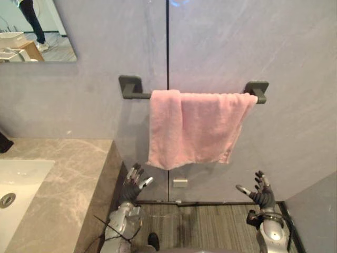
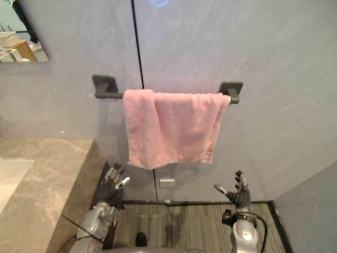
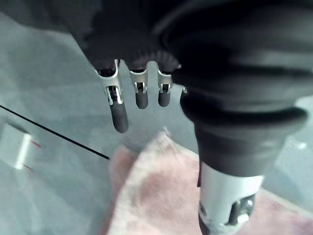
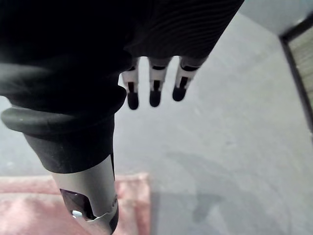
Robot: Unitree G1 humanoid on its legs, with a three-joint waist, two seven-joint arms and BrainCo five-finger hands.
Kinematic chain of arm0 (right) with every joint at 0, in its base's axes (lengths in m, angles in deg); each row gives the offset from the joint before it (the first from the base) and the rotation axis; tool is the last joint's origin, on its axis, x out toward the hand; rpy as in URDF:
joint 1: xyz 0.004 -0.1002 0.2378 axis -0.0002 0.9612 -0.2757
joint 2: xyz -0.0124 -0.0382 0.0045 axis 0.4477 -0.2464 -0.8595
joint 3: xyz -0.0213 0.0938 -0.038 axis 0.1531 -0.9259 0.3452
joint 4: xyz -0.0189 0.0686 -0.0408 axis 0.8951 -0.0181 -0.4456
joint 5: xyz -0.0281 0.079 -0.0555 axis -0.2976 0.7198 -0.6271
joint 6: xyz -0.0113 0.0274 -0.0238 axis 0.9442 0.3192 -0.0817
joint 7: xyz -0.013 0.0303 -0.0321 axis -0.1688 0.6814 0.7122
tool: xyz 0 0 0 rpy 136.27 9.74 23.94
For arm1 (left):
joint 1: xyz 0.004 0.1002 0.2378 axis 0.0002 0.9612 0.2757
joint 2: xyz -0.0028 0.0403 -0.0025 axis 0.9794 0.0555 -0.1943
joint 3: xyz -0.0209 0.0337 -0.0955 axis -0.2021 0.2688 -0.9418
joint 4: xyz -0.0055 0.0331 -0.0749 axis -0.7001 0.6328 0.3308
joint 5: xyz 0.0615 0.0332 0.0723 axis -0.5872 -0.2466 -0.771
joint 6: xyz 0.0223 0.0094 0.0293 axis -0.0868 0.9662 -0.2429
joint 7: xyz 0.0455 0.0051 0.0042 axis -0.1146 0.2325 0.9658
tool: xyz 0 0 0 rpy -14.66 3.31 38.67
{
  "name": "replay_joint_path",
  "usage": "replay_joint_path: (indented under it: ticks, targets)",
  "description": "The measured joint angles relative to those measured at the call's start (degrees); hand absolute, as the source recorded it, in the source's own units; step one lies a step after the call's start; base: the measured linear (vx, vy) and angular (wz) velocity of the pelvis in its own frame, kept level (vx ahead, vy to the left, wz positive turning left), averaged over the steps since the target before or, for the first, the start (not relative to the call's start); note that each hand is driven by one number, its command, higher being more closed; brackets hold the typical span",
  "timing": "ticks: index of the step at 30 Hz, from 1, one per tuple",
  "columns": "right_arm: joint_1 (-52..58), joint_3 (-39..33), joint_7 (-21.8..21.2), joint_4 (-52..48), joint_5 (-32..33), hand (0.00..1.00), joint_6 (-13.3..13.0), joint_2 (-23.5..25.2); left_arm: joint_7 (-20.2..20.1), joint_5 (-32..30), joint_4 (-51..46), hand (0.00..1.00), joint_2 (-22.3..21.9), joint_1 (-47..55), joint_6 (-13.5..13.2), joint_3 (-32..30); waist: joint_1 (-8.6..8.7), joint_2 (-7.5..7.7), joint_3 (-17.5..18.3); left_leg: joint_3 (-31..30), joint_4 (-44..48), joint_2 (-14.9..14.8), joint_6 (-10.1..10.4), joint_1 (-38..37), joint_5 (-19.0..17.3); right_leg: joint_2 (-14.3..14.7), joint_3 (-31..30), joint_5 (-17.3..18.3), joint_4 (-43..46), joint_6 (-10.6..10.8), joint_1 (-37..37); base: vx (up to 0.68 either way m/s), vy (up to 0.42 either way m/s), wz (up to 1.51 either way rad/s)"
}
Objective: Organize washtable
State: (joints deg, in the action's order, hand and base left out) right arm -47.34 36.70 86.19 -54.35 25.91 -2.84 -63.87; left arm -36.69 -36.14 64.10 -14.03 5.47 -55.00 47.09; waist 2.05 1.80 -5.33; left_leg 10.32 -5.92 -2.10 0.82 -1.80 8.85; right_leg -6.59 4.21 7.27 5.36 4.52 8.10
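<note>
Left hand, right hand: fingers straight, upward.

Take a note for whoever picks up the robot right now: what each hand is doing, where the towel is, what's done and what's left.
Left hand: open, holding nothing, raised below the towel's left lower corner.
Right hand: open, holding nothing, raised below and to the right of the towel.
Pink towel: draped over the dark wall rail, with its left part doubled over and its lower edge uneven.
Done: the towel is hung on the rail.
Left: probably evening out the towel. The stone counter and sink lie to the left, and nothing shows on the part in view.
</note>
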Motion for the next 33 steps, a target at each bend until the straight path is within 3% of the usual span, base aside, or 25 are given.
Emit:
replay_joint_path:
  ticks: [6, 16, 26, 31, 33]
  targets:
    - [0.8, 0.8, -0.4, 12.0, 0.0, 0.00, 1.3, 2.7, 1.2, -7.2, 13.6, 0.00, -1.4, -0.8, 0.9, -1.6, -1.43, -0.29, 0.2, 0.9, 0.0, 0.3, -0.4, -0.9, -0.3, -0.3, 0.0, 0.9, 0.0, -0.3, 0.7, 0.01, 0.001, -0.04]
    - [0.7, 0.6, -0.4, 25.0, -2.1, 0.00, 2.6, 2.9, 4.8, -14.1, 28.1, 0.00, -1.5, -3.6, 1.1, -4.4, -1.99, -0.40, 0.3, 1.1, 0.0, 0.9, -0.3, -2.0, -1.1, -0.7, -0.1, 1.2, -0.4, -0.6, 2.0, 0.03, -0.006, -0.01]
    - [-2.9, 0.7, 0.0, 30.0, -2.0, 0.00, 3.4, 2.4, 6.2, -16.9, 34.8, 0.00, -1.0, -6.0, 1.2, -8.8, -3.13, 0.05, -0.2, 2.7, 0.0, 0.4, 0.4, -1.6, -2.2, -0.5, -1.5, 2.5, 0.6, -0.5, 0.2, 0.02, -0.017, -0.08]
    - [-5.2, 3.8, 0.1, 30.5, -2.0, 0.00, 4.5, 3.4, 7.5, -18.4, 35.0, 0.00, 0.6, -8.1, 2.0, -8.8, -3.46, 2.16, -1.7, 2.4, 0.5, 0.7, 0.4, 2.2, -2.3, -1.0, -4.2, 5.8, 9.4, 0.9, -6.7, 0.08, -0.051, 0.00]
    - [-4.7, 4.2, 0.1, 30.3, -2.0, 0.00, 4.5, 3.3, 7.6, -18.9, 35.1, 0.00, 0.1, -9.2, 2.4, -8.5, -3.47, 1.86, -2.0, -0.2, 0.3, 0.3, 0.4, 2.6, -2.5, -0.3, -5.2, 5.2, 11.9, 1.2, -7.0, 0.09, -0.030, 0.62]
